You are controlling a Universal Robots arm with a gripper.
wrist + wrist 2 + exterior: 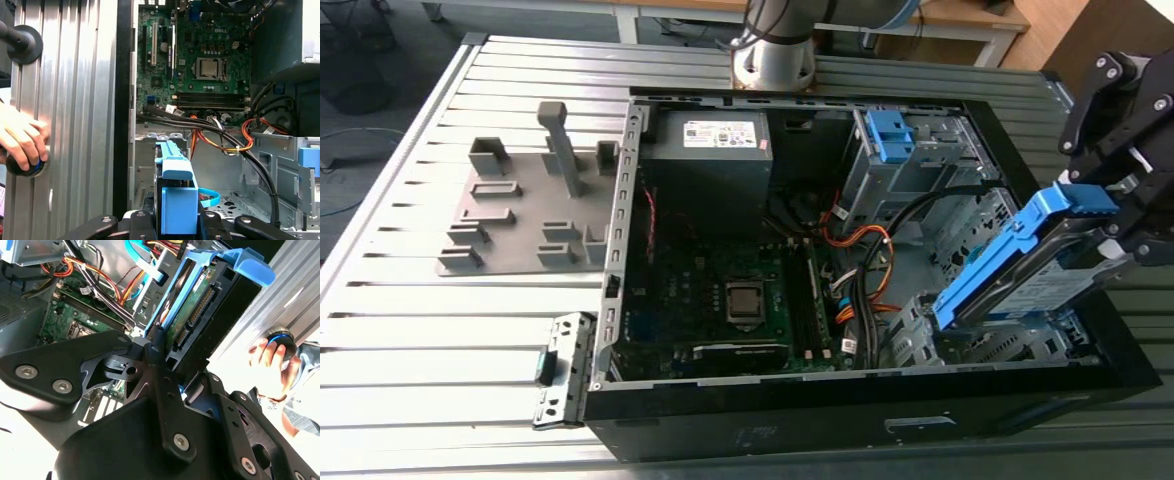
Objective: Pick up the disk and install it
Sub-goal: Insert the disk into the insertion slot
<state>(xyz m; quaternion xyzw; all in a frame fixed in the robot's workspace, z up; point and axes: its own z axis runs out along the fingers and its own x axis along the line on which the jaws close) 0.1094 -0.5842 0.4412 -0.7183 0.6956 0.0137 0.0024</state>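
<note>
Pick-up done: the tool (pixel 176 221) is closed on the disk (pixel 1021 262), with a finger on each side of its blue frame. We place the disk over the drive cage (pixel 987 345), at the exterior view's right of the open computer case (pixel 787 425), and not yet seated. We judge installation is left. Long axis steeply tilted: low end near the cage, high end with blue tab by the tool.

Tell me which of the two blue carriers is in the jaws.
The disk, held tilted over the case at the exterior view's right; the other blue bracket sits apart in the drive cage.
</note>
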